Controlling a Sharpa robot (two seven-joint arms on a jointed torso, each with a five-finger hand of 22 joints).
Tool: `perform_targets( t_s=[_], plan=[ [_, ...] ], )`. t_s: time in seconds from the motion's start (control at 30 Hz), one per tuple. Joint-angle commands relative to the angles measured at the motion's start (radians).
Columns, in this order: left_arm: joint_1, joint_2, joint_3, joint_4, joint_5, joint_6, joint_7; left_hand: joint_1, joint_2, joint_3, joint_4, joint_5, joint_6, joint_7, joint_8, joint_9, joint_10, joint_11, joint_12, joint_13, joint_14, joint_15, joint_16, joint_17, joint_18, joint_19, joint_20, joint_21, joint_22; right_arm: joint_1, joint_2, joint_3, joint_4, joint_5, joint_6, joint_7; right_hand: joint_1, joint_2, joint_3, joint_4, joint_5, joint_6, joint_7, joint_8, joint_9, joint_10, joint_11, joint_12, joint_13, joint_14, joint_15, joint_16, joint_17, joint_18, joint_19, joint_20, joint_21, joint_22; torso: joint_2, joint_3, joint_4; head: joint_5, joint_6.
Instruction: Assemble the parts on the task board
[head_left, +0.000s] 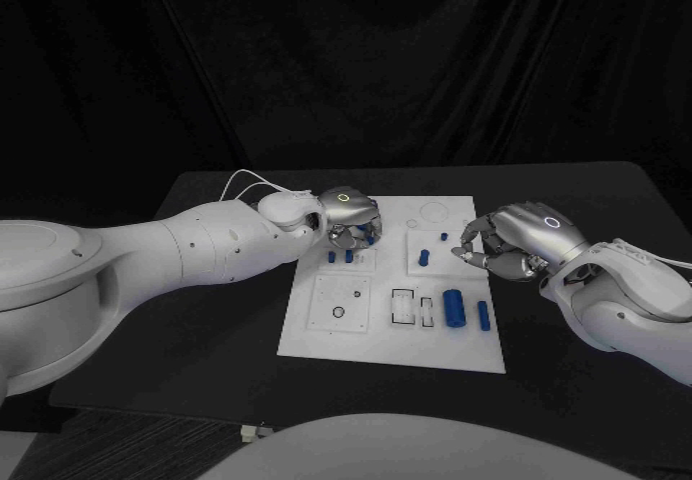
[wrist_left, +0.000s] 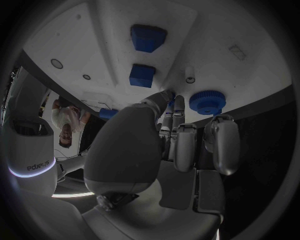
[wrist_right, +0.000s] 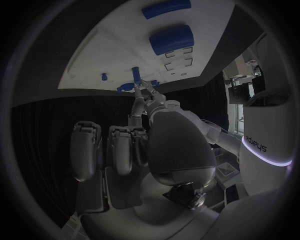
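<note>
You're early on; several parts (head_left: 454, 307) lie loose on the board (head_left: 325, 335); your left hand (head_left: 348, 218) hovers over the gear (wrist_left: 207, 101), its grip unclear; your right hand (head_left: 508, 240) holds nothing.

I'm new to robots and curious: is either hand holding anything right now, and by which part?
The right hand seems to hold nothing. Whether the left hand grips anything cannot be told.
</note>
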Motion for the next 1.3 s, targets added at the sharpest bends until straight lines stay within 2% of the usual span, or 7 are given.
perform_targets(
  t_s=[0.03,0.23,0.3,0.5,0.67,0.97,1.3],
  plan=[
    [-0.002,-0.010,0.001,0.014,-0.003,-0.035,0.020,-0.005,0.033,0.016,-0.011,0.033,0.051,0.003,0.043,0.005,0.026,-0.006,-0.018,-0.007,0.057,-0.013,0.017,0.104,0.012,-0.001,-0.016,-0.007,0.200,-0.002,0.000,0.001,0.000,-0.001,0.007,-0.012,0.012,-0.007,0.043,-0.005,0.036,0.005,-0.001,-0.030,0.002,0.108,-0.001,0.017,0.264,0.091,0.005,-0.010,0.205,-0.009,0.044,0.001,-0.021,0.235,0.000,-0.0001,-0.0001,0.002,0.000],
    [0.010,-0.055,0.001,0.072,-0.003,-0.066,0.001,0.006,0.030,0.022,-0.024,0.030,0.055,0.009,0.039,0.004,0.042,0.000,-0.029,-0.014,0.058,-0.009,0.016,0.101,0.012,0.001,-0.014,-0.007,0.200,-0.003,0.000,0.001,0.000,-0.001,0.011,-0.013,0.013,-0.007,0.044,-0.006,0.037,0.005,-0.001,-0.030,0.002,0.108,-0.001,0.017,0.264,0.090,0.005,-0.010,0.204,-0.008,0.043,0.002,-0.024,0.235,0.000,-0.0001,0.0001,-0.004,0.000],
    [0.025,-0.074,0.001,0.096,-0.003,-0.067,-0.008,0.016,0.029,0.036,-0.037,-0.002,0.059,0.010,0.034,0.001,0.053,0.000,-0.039,-0.021,0.059,-0.007,0.016,0.100,0.012,0.001,-0.012,-0.007,0.200,-0.003,0.000,0.001,0.000,-0.001,0.012,-0.013,0.013,-0.007,0.044,-0.006,0.037,0.005,-0.001,-0.030,0.002,0.108,-0.001,0.017,0.264,0.090,0.005,-0.010,0.204,-0.008,0.043,0.002,-0.024,0.235,0.000,0.0001,0.0005,-0.006,0.000],
    [0.075,-0.144,0.001,0.173,-0.002,-0.060,-0.041,0.006,0.027,0.037,-0.033,-0.014,0.065,0.009,0.033,0.001,0.060,0.000,-0.047,-0.026,0.060,-0.007,0.016,0.101,0.013,-0.001,-0.011,-0.013,0.198,-0.003,0.001,0.001,-0.003,-0.001,0.017,-0.017,0.014,-0.007,0.045,-0.006,0.037,0.005,-0.001,-0.030,0.002,0.108,-0.001,0.017,0.264,0.090,0.005,-0.011,0.203,-0.008,0.043,0.002,-0.025,0.234,0.000,0.0001,0.0006,-0.004,0.000],
    [0.098,-0.198,0.001,0.216,-0.002,-0.052,-0.059,0.007,0.025,0.039,-0.036,-0.015,0.067,0.007,0.033,0.000,0.063,-0.002,-0.050,-0.028,0.059,-0.008,0.015,0.099,0.014,-0.002,-0.011,-0.016,0.198,-0.007,0.006,0.001,-0.009,-0.001,0.021,-0.019,0.014,-0.007,0.045,-0.006,0.037,0.005,-0.001,-0.030,0.002,0.108,-0.001,0.017,0.264,0.090,0.005,-0.011,0.203,-0.008,0.043,0.002,-0.025,0.234,-0.001,0.0000,0.0005,-0.001,0.000],
    [0.106,-0.231,0.001,0.213,-0.002,-0.012,-0.065,0.001,0.021,0.041,-0.035,-0.023,0.068,0.006,0.030,-0.001,0.065,-0.003,-0.059,-0.033,0.059,-0.008,0.014,0.096,0.016,-0.006,-0.012,-0.025,0.195,-0.015,0.011,0.001,-0.011,-0.001,0.023,-0.017,0.015,-0.008,0.045,-0.007,0.037,0.006,-0.001,-0.031,0.002,0.108,-0.001,0.017,0.264,0.090,0.005,-0.011,0.201,-0.007,0.041,0.002,-0.027,0.233,-0.002,0.0021,-0.0001,0.001,0.000],
    [0.080,-0.215,0.000,0.184,-0.002,0.004,-0.050,-0.003,0.022,0.042,-0.033,-0.028,0.069,0.009,0.028,-0.002,0.067,-0.001,-0.063,-0.036,0.058,-0.008,0.012,0.094,0.016,-0.007,-0.012,-0.028,0.195,-0.017,0.014,0.001,-0.009,-0.001,0.025,-0.016,0.016,-0.008,0.046,-0.007,0.037,0.006,-0.001,-0.031,0.002,0.108,-0.001,0.017,0.264,0.089,0.005,-0.014,0.196,-0.006,0.039,0.002,-0.031,0.232,-0.003,0.0016,0.0002,-0.001,0.000]
  ],
)
